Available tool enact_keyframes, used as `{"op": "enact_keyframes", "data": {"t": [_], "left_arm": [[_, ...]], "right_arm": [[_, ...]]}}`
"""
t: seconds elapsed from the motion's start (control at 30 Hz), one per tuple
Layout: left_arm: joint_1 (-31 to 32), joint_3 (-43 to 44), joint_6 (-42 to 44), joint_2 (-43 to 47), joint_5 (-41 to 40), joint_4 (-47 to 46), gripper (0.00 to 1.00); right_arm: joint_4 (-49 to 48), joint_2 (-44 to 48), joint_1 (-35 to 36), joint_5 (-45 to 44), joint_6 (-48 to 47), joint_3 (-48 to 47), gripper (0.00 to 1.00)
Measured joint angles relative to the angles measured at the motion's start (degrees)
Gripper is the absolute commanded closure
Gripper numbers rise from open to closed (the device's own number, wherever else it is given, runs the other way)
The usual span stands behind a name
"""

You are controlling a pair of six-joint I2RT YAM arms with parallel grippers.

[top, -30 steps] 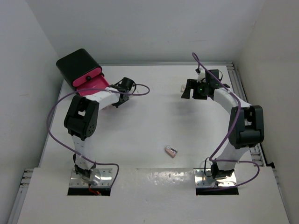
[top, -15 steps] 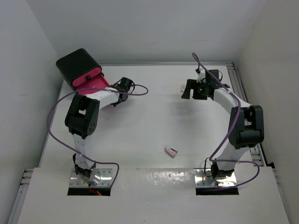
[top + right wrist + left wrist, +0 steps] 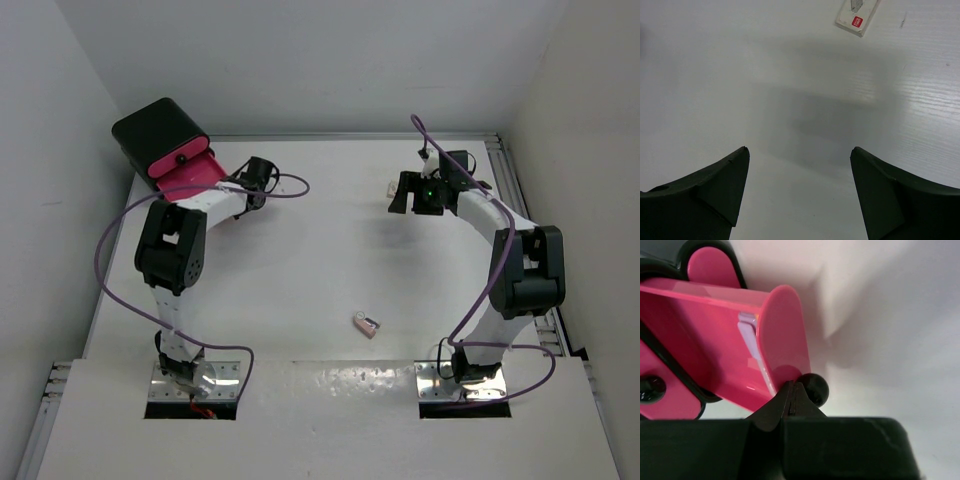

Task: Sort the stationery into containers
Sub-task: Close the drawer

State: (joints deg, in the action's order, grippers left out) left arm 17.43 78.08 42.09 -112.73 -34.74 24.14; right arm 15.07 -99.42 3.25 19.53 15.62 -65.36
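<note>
Stationery partly sorted: lilac marker [image 3: 748,334] in the open pink drawer [image 3: 186,177] at 10 o'clock; white box of staples [image 3: 388,187] and pinkish eraser [image 3: 367,325] lie unsorted on the surface [image 3: 300,260]. Left gripper [image 3: 792,394] pressed together beside the drawer's knob [image 3: 814,389]; right gripper [image 3: 799,150] spread.

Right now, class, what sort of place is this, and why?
Probably a robot lab test cell: a white table boxed in by plain white walls, left arm and right arm bolted at its near edge.

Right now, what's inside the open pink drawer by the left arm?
In the pink drawer, only a lilac marker shows, lying against the front panel. Most of the rest of its inside is in view and empty.
</note>
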Motion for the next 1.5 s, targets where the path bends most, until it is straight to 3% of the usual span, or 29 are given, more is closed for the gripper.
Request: {"op": "enact_keyframes", "data": {"t": [0.13,0.2,0.3,0.4,0.57,0.8,1.2,1.5], "left_arm": [[-0.8,1.7,1.5,0.0,0.1,0.6,1.0],[-1.2,4.2,2.0,0.0,1.3,2.7,0.88],[-1.8,8.9,3.3,0.2,6.4,6.6,0.59],[-1.9,10.6,6.6,2.0,12.6,11.1,0.52],[-1.9,10.5,16.7,4.4,18.1,19.5,0.5],[-2.1,7.8,28.7,4.5,18.3,26.7,0.45],[-4.4,7.2,44.3,4.3,17.4,25.3,0.46],[-5.7,7.2,48.8,1.5,17.4,25.3,0.47]], "right_arm": [[0.0,0.0,0.0,0.0,0.0,0.0,0.19],[0.0,0.0,0.0,0.0,0.0,0.0,0.19],[0.0,0.0,0.0,0.0,0.0,0.0,0.19],[0.0,0.0,0.0,0.0,0.0,0.0,0.19],[0.0,0.0,0.0,0.0,0.0,0.0,0.19],[0.0,0.0,0.1,0.0,0.0,0.3,0.19],[0.0,1.2,0.3,0.0,-0.2,2.3,0.19],[0.0,2.5,0.3,-0.2,-0.2,3.4,0.19]]}}
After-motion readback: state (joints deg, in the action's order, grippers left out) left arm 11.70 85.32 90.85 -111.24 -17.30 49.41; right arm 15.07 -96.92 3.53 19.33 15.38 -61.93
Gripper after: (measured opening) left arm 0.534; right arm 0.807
